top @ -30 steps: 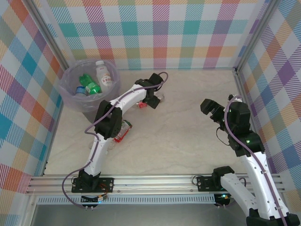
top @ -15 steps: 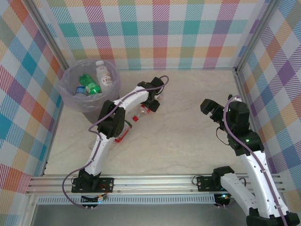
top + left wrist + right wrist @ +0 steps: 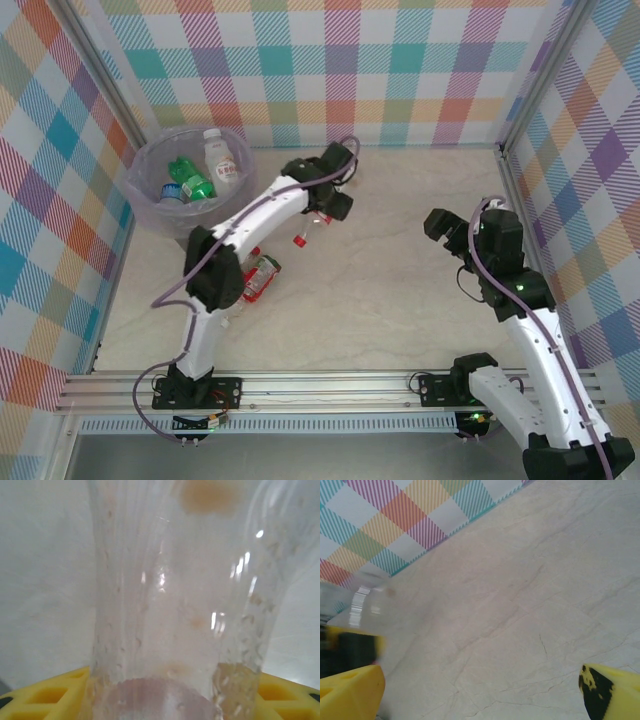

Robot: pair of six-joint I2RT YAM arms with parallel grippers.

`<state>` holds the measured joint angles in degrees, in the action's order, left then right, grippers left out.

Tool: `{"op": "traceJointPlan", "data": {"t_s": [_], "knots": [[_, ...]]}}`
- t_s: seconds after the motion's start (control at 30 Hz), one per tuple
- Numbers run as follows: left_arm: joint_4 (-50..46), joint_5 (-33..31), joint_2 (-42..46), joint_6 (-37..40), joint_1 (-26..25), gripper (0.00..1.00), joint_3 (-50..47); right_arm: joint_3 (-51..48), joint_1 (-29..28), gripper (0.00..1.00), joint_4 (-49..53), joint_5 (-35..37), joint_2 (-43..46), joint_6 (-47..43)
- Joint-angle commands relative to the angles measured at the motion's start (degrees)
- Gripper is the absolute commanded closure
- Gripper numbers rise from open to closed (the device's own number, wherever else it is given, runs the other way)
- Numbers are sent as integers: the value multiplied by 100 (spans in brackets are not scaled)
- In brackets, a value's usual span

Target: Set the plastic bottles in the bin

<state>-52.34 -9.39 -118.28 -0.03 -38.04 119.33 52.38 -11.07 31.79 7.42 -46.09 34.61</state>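
Nearest the arm bases, a red-labelled bottle (image 3: pixel 262 277) lies on its side on the table (image 3: pixel 400 300), right beside the left arm's elbow and waiting its turn. Off to the right, the right gripper (image 3: pixel 445 228) hangs above bare tabletop with its yellow fingertips (image 3: pixel 350 692) spread wide and nothing between them.

Further out, the left gripper (image 3: pixel 322 214) is at work. From its wrist camera, a clear bottle (image 3: pixel 175 610) stands between the two yellow pads (image 3: pixel 42 696), and the jaws appear to pinch its ribbed body. From above, the bottle slants down toward the near left, red cap (image 3: pixel 298 240) lowest. It has left the table.

The step in hand looks like securing and lifting this bottle. Thin plastic buckles and slips, so the squeeze should be firm without crushing, and the lift should be straight up before any swing.

Farthest back left stands the bin (image 3: pixel 150 220), already holding a green bottle (image 3: pixel 192 180) and a white-capped bottle (image 3: pixel 226 158). The carry should clear its rim with the dangling cap end, and the release should come over the middle, not the edge.
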Motion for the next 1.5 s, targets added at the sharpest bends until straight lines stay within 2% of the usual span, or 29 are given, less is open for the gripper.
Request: {"op": "traceJointPlan", "data": {"t_s": [0.0, 0.2, 0.37, 0.43, 0.53, 0.6, 0.83, 1.03, 1.17, 1.23, 1.3, 1.33, 1.47], "knots": [[61, 231, 1063, -480, 410, 42, 67, 9, 60, 1, -309, -93, -101, -111], [659, 1084, 2427, -1301, 1852, 44, -186, 18, 120, 1, -460, -265, -364, -189], [1115, 608, 3179, -1425, 2853, 43, -601, 18, 204, 1, -506, -379, -426, -209], [1106, 560, 3196, -1436, 3190, 43, -608, 2, 223, 1, -514, -408, -425, -201], [1085, 161, 3074, -1332, 3502, 42, -638, -24, 257, 1, -535, -444, -423, -192], [1087, 278, 2960, -1321, 3674, 42, -725, -26, 263, 1, -526, -469, -412, -183], [1518, 432, 2923, -1081, 3691, 42, -1600, -44, 281, 1, -533, -505, -451, -183], [1531, 385, 2936, -927, 3696, 42, -2192, -81, 298, 1, -590, -551, -525, -152], [1661, 580, 3173, -1054, 3694, 38, -2759, -76, 298, 1, -661, -614, -672, -130], [1851, 703, 3342, -1193, 3697, 34, -3074, -84, 298, 1, -696, -677, -740, -107], [1854, 824, 3429, -1221, 3695, 23, -3178, -81, 298, 1, -718, -698, -761, -112], [1820, 845, 3460, -1195, 3698, 15, -3183, -85, 298, 1, -735, -698, -770, -108], [1508, 779, 3516, -964, 3697, 3, -2859, -70, 303, 1, -767, -689, -847, -109]]}}
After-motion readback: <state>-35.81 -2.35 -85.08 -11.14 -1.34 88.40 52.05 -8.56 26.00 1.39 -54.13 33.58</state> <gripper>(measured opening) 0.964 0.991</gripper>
